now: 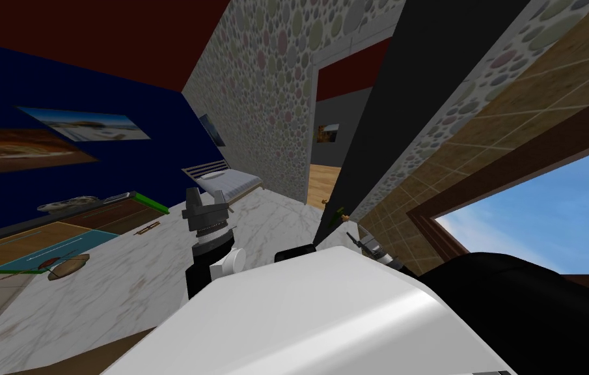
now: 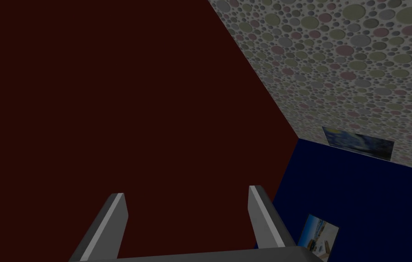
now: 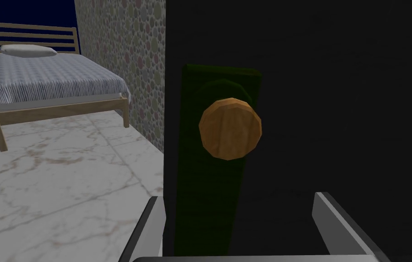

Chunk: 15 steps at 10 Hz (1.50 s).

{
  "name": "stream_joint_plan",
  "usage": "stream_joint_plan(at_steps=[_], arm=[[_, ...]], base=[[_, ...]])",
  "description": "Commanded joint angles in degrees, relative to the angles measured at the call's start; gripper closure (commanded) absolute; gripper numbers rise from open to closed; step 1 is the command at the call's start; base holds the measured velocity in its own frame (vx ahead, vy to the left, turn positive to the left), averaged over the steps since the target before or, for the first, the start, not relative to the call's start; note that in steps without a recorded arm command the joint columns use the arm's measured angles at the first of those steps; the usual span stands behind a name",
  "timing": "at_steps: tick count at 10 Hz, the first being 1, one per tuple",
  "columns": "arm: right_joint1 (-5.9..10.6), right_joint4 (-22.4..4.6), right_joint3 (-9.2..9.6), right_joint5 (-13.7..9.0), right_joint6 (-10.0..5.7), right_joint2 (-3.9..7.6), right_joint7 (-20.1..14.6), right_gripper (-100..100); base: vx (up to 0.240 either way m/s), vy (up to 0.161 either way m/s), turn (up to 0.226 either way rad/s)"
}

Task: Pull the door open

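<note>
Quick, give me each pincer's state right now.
Left pincer: open, holding nothing.
Right pincer: open, holding nothing; the brown knob on the dark door sits ahead of it, not gripped.

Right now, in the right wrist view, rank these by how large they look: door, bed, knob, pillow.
Largest to smallest: door, bed, knob, pillow. The knob beats the pillow only because it is nearer the camera.
</note>
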<state>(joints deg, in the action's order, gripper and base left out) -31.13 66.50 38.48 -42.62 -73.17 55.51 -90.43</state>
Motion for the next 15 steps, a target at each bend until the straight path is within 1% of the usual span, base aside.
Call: stream_joint_plan(at_steps=[1, 2, 3, 5, 6, 8, 9, 11, 12, 15], arm=[[-1.06, -0.4, 1.54, 0.6, -2.86, 1.11, -1.9, -100], [-1.06, -0.4, 1.54, 0.6, -3.69, 1.11, -1.9, -100], [-1.66, -0.7, 2.53, 1.0, -5.79, 1.75, -3.0, -100], [-2.77, -1.4, 4.37, 1.8, -9.13, 2.94, -5.1, -100], [-2.77, -1.4, 4.37, 1.8, -9.69, 2.94, -5.1, -100], [-3.72, -1.9, 5.86, 2.4, -12.84, 3.94, -6.8, -100], [-4.13, -2.2, 6.47, 2.6, -14.13, 4.37, -7.4, -100], [-4.91, -2.7, 7.47, 3.0, -16.21, 5.15, -8.6, -100], [-4.39, -3.1, 7.18, 2.9, -15.55, 4.66, -8.4, -100], [-3.77, -3.4, 6.18, 1.5, -14.65, 4.84, -9.7, -100]], base=[[0.003, -0.038, 0.024], [0.002, -0.03, 0.008], [0.007, -0.027, 0.012], [0.005, -0.041, 0.016], [-0.004, -0.034, 0.005], [-0.004, -0.036, 0.007], [-0.006, -0.044, 0.006], [-0.027, -0.026, 0.039], [-0.02, -0.009, 0.01], [0.106, 0.115, 0.105]])
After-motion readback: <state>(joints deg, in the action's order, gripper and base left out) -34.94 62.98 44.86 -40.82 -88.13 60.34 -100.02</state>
